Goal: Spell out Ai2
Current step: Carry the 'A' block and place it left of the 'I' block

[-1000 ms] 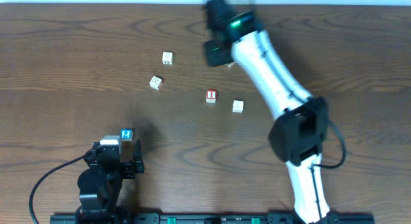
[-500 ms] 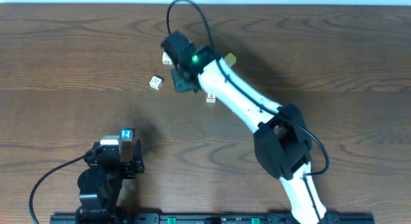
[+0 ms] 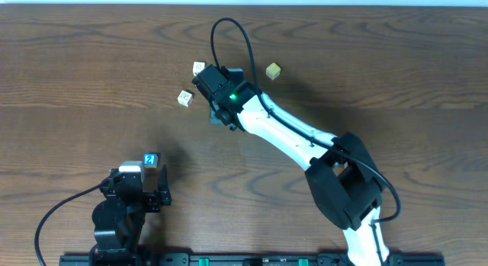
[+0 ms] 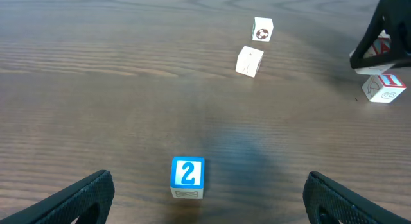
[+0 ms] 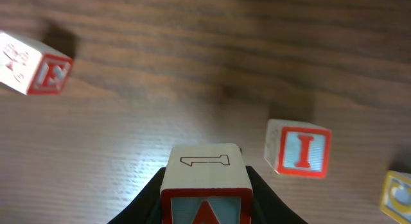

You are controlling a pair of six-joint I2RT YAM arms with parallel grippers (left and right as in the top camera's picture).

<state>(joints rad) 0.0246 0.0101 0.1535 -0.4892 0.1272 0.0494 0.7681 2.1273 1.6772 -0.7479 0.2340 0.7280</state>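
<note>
My right gripper (image 3: pixel 221 106) is shut on a red-edged A block (image 5: pixel 205 176) and holds it just above the table. A red I block (image 5: pixel 298 148) lies right of it, a small gap apart; it also shows in the left wrist view (image 4: pixel 383 88). The arm hides the I block from overhead. The blue 2 block (image 3: pixel 150 159) lies at the front left, just ahead of my open, empty left gripper (image 3: pixel 141 186). In the left wrist view the 2 block (image 4: pixel 187 176) sits between the spread fingers (image 4: pixel 205 208).
Two white blocks (image 3: pixel 199 68) (image 3: pixel 184 97) lie left of the right gripper; the nearer shows a red E (image 5: pixel 35 71). A yellow block (image 3: pixel 272 69) sits at the back. Another yellowish block (image 5: pixel 398 195) lies at the right edge of the right wrist view.
The right arm swung left and down from the back, carrying the A block to beside the I block. The yellow block came into view behind it. The left arm stayed still.
</note>
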